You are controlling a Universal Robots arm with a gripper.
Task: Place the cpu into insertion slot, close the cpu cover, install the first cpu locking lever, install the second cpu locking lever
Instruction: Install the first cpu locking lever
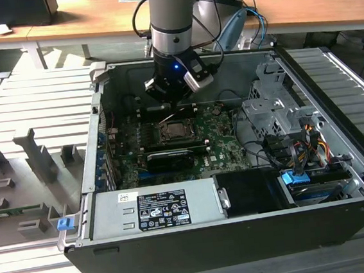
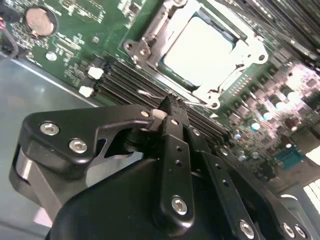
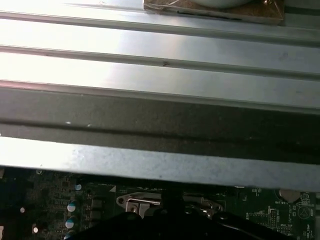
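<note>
The cpu (image 2: 197, 47), a pale square chip, lies in its socket on the green motherboard (image 2: 65, 45). The silvery cpu cover (image 2: 150, 37) lies flat around it. In the exterior view the cpu (image 1: 172, 132) sits mid-board inside the open computer case. A thin metal lever (image 1: 169, 118) slants up at the socket's far side. My gripper (image 1: 169, 102) hangs just above that far edge. In the second wrist view the gripper (image 2: 167, 102) has its black fingers (image 2: 175, 145) pressed together, with nothing visible between them, over the memory slots (image 2: 125, 80) beside the socket.
A long black card (image 1: 171, 158) lies in front of the socket. The power supply (image 1: 153, 210) fills the case's near side, and a drive cage (image 1: 273, 111) with cables (image 1: 299, 151) stands at the exterior view's right. The case wall (image 3: 160, 105) rises close behind the gripper. Grey fixture blocks (image 1: 35, 157) stand outside.
</note>
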